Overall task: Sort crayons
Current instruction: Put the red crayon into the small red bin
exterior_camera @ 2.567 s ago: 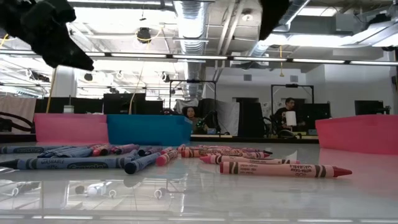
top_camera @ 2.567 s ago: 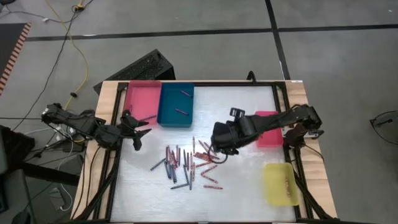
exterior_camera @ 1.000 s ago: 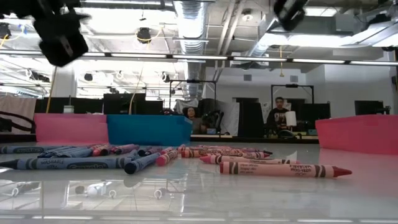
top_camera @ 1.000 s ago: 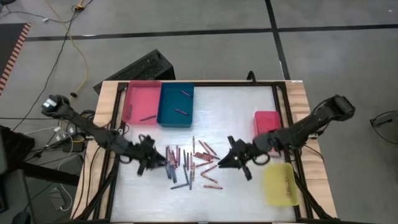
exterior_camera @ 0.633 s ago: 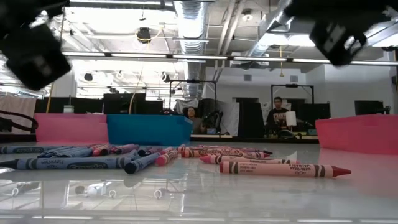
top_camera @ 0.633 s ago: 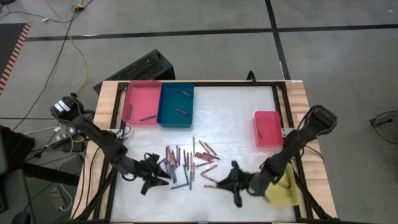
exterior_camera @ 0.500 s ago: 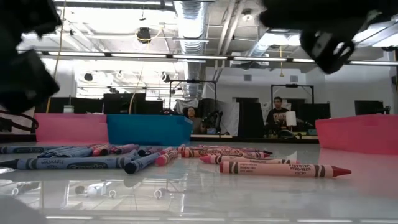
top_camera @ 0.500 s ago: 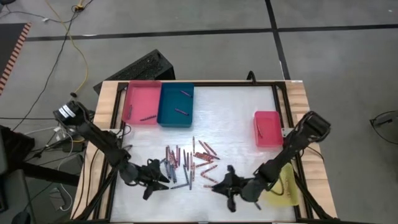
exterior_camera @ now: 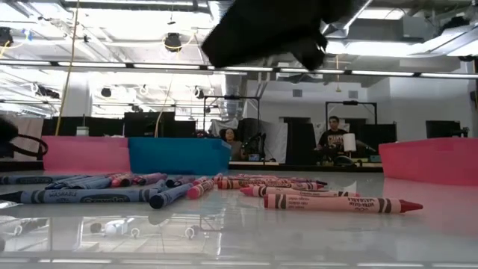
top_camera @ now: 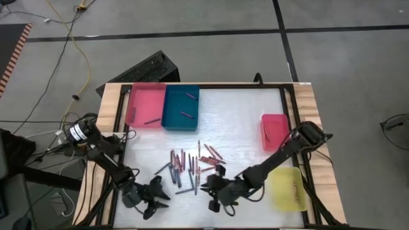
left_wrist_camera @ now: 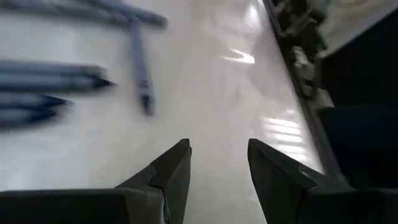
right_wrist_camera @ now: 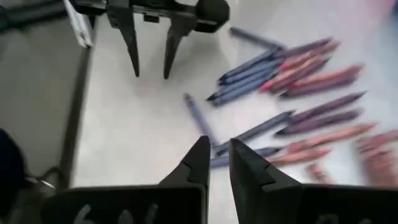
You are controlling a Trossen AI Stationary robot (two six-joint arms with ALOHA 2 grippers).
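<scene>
Crayons (top_camera: 192,167) lie loose in a heap at mid-table; neither gripper holds any. Left gripper (top_camera: 155,197) sits low near the front edge, just left of the heap, fingers parted with nothing between. Right gripper (top_camera: 213,191) sits at the heap's front right, fingers a narrow gap apart, empty. Outward: pink tray (top_camera: 146,105) and blue tray (top_camera: 181,108) at back left, each with a few crayons; red tray (top_camera: 275,132) and yellow tray (top_camera: 287,189) at right.

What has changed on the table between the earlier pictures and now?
Both arms swung from the tray end down to the table's near edge. The left gripper, open and empty, now sits below the crayons; the right gripper, narrowly open and empty, has come in beside it at their lower edge. Nothing was picked up or released. The crayons and the four trays stayed put.
</scene>
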